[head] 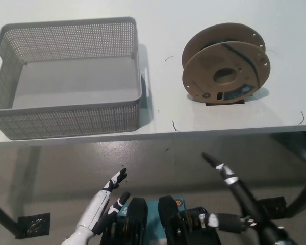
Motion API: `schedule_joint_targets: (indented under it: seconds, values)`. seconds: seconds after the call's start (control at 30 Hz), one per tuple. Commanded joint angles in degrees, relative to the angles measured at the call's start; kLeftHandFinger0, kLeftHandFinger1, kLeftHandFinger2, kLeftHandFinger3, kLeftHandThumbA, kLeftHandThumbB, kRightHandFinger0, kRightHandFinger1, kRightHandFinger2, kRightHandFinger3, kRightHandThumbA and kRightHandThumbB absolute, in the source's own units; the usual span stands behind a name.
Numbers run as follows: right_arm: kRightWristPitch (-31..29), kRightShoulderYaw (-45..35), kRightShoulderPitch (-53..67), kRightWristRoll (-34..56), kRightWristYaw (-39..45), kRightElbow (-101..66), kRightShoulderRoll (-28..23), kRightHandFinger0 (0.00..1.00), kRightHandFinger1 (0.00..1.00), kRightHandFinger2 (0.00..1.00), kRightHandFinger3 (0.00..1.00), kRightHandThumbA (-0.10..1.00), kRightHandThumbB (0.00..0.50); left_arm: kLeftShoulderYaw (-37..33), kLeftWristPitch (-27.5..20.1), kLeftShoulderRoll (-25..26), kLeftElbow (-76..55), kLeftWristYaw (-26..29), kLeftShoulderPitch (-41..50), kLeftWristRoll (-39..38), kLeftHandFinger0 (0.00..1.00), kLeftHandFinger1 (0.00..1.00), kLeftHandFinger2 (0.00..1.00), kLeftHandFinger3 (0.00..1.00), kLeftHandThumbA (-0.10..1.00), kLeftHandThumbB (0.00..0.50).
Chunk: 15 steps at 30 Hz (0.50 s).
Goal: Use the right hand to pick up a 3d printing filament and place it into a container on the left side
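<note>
1. Table (pixel 219 120): white top fills the upper half of the head view; its front edge runs across the picture at mid-height, with grey floor below it.
2. Filament spool (pixel 225 71): brown cardboard reel standing on its rim on the right part of the table, tilted a little, one flat side turned toward the camera. A dark band of filament shows between the two flanges. A small dark base or shadow sits under its lower edge — cannot tell which.
3. Basket (pixel 66 120): grey perforated plastic container on the left part of the table, open top, nothing visible inside. Handle cut-out on its left wall. Its front wall stands close to the table's front edge.
4. Spool and basket are apart, with bare table between them; the spool is outside the basket.
5. Right hand (pixel 222 171): black, raised in front of the table edge and below it in the picture, under the spool. Fingers appear stretched out and pointing up-left toward the table, holding nothing. No contact with the spool.
6. Left hand (pixel 109 196): white, low at lower left, beneath the basket's right end — fingers extended and slightly apart, dark tips up and to the right, empty. Not touching the table.
</note>
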Motion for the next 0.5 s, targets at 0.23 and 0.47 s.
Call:
schedule_joint_targets:
  seconds: [0.23,0.47]
  values:
    - [11.32,-13.83,-11.27,12.61,3.06,-16.1,-10.82,1.0,1.0,1.0,1.0,1.0,0.316,0.3,-2.87,0.48,-0.6,0.32,-1.04,0.31,1.0,1.0,1.0,1.0,1.0,0.257]
    - [21.84,-17.01,-30.1,14.16,8.48,-9.08,-21.32,1.0,1.0,1.0,1.0,1.0,0.324,0.18,-3.19,0.72,-0.68,-0.08,-0.93,0.13,1.0,1.0,1.0,1.0,1.0,0.25]
